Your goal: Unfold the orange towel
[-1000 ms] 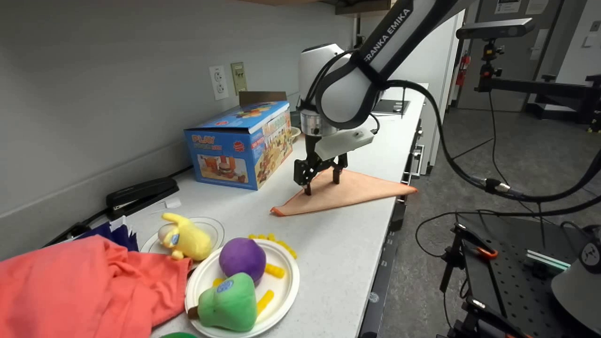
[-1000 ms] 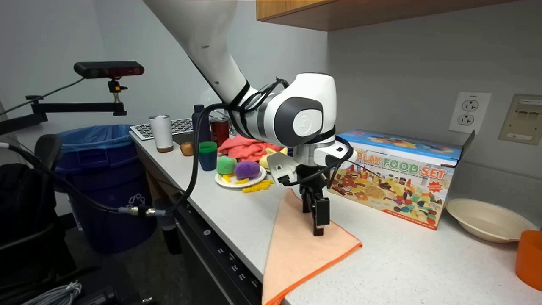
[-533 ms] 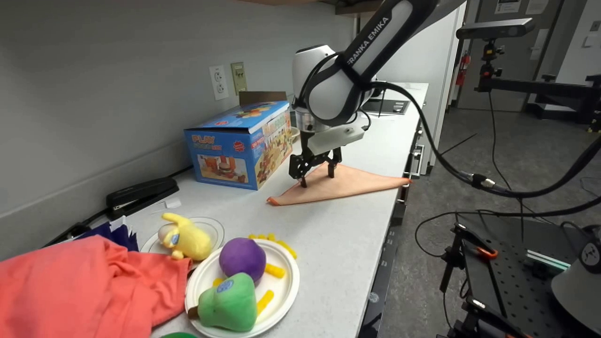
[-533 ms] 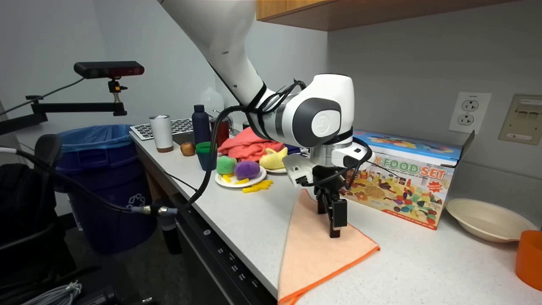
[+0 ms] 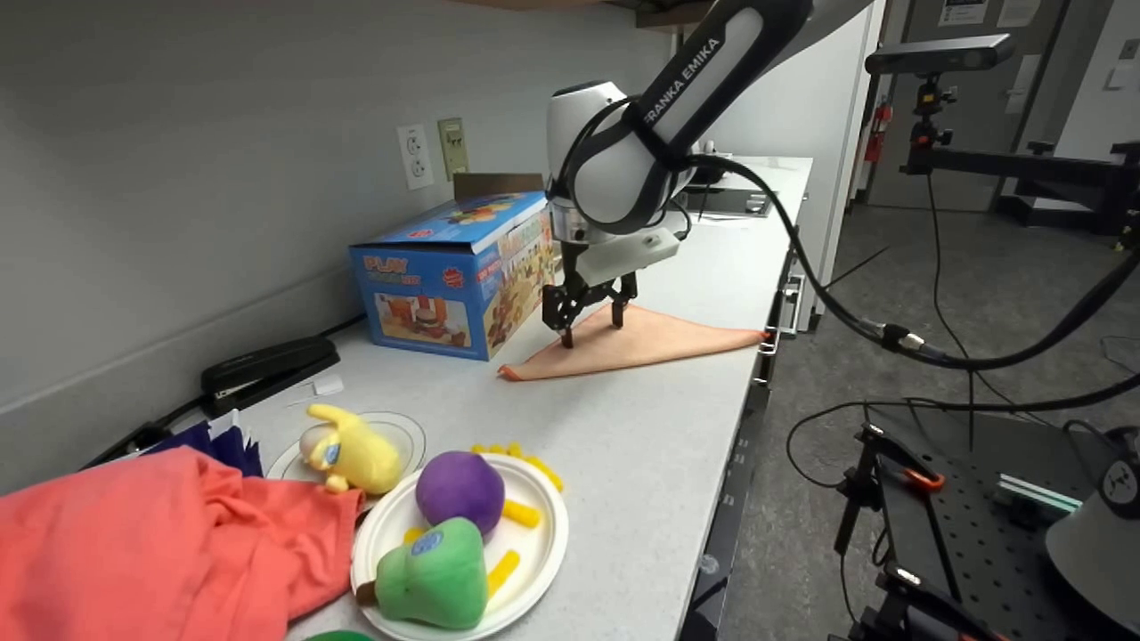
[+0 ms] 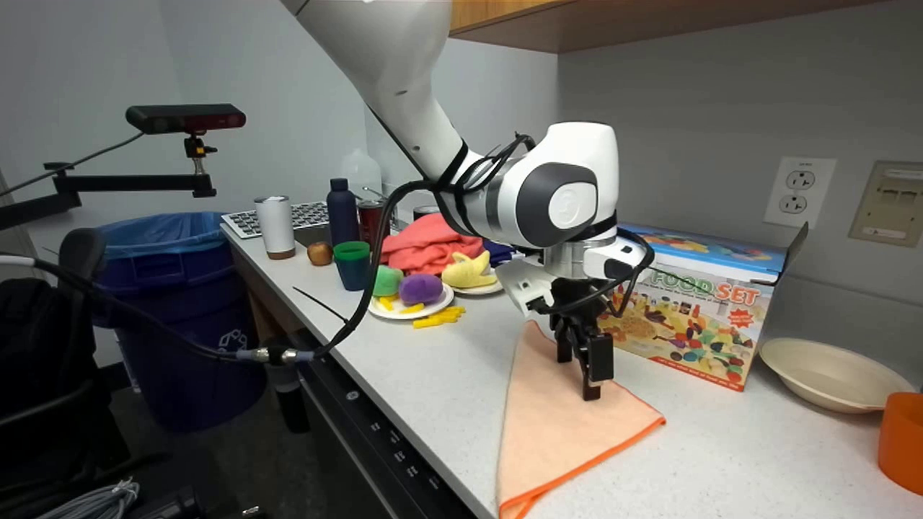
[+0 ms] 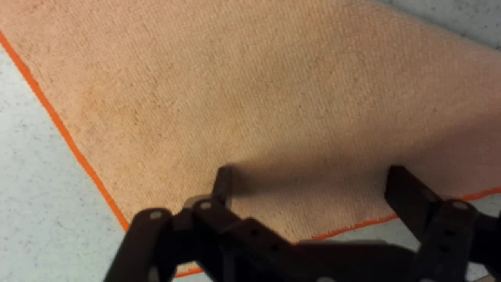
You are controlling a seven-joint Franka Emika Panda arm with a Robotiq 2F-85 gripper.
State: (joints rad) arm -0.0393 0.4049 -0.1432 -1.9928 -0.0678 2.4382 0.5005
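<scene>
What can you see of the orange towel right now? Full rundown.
The towel is pale orange, edged in brighter orange, with a finely ribbed, soft-looking weave. It lies folded in a triangle, flat on the counter beside the food-set box; the long side lacks trim and looks like the fold. One pointed corner reaches the counter's edge. The gripper stands open above it, fingertips seemingly touching its top.
</scene>
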